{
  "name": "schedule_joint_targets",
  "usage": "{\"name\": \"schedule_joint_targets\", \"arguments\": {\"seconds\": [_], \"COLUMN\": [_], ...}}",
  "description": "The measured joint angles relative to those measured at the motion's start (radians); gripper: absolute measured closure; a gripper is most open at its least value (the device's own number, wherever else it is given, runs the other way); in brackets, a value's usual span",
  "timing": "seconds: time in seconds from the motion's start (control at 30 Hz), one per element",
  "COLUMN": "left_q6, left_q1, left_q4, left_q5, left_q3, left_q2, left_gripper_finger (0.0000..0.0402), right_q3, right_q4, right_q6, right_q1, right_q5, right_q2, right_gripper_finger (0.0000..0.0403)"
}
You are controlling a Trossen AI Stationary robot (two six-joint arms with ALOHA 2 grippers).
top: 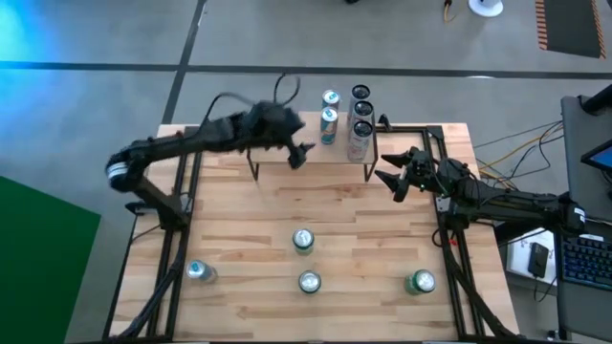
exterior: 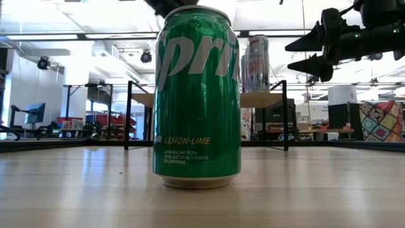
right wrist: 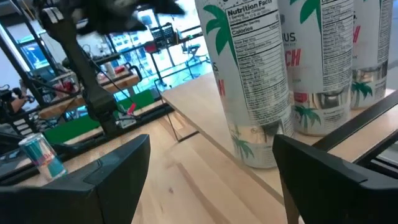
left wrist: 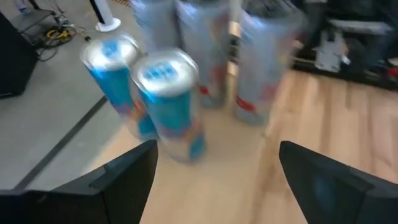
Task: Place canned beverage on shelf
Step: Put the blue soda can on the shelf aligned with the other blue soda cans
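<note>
From above we see five cans on the shelf — both tools, left tool and right tool, wide, empty; low down, the green can in front.

Two dark jointed arms, black cables

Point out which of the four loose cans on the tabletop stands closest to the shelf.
The green can at mid-table, standing alone ahead of the other three. They sit farther back along the table's near edge, while this one is the row's only can advanced toward the shelf.
</note>
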Motion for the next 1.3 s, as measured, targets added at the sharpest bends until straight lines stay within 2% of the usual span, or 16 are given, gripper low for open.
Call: {"name": "schedule_joint_targets", "arguments": {"seconds": [0.13,0.27,0.43,0.6,0.83,0.97,1.13,1.23,1.3], "left_q6": [-0.028,-0.053,-0.132,-0.244,-0.264,-0.152,-0.07,-0.061,-0.061], "left_q1": [-0.097,-0.256,-0.467,-0.599,-0.674,-0.708,-0.709,-0.71,-0.71], "left_q4": [0.162,0.365,0.531,0.535,0.58,0.868,1.294,1.434,1.461], "left_q5": [-0.087,-0.203,-0.401,-0.514,-0.588,-0.617,-0.534,-0.525,-0.525], "left_q3": [-0.287,-0.575,-0.83,-0.951,-1.04,-1.157,-1.332,-1.4,-1.418], "left_q2": [-0.162,-0.324,-0.488,-0.588,-0.637,-0.634,-0.595,-0.57,-0.554], "left_gripper_finger": [0.0084,0.0084,0.0084,0.0084,0.0084,0.0084,0.0088,0.0091,0.0091], "right_q3": [0.0,0.0,0.0,0.0,0.01,0.035,0.048,0.068,0.103], "right_q4": [-0.003,0.013,0.031,0.127,0.219,0.223,0.221,0.142,0.049], "right_q6": [0.001,0.009,0.055,0.078,0.059,0.05,0.041,0.051,0.052], "right_q1": [0.005,0.007,0.039,0.119,0.225,0.262,0.317,0.354,0.378], "right_q5": [-0.028,-0.074,-0.078,-0.045,0.069,0.072,0.125,0.209,0.287], "right_q2": [0.0,0.0,0.025,0.107,0.203,0.204,0.221,0.248,0.262], "right_gripper_finger": [0.0076,0.0076,0.0076,0.0076,0.0076,0.0076,0.0076,0.0076,0.0076]}}
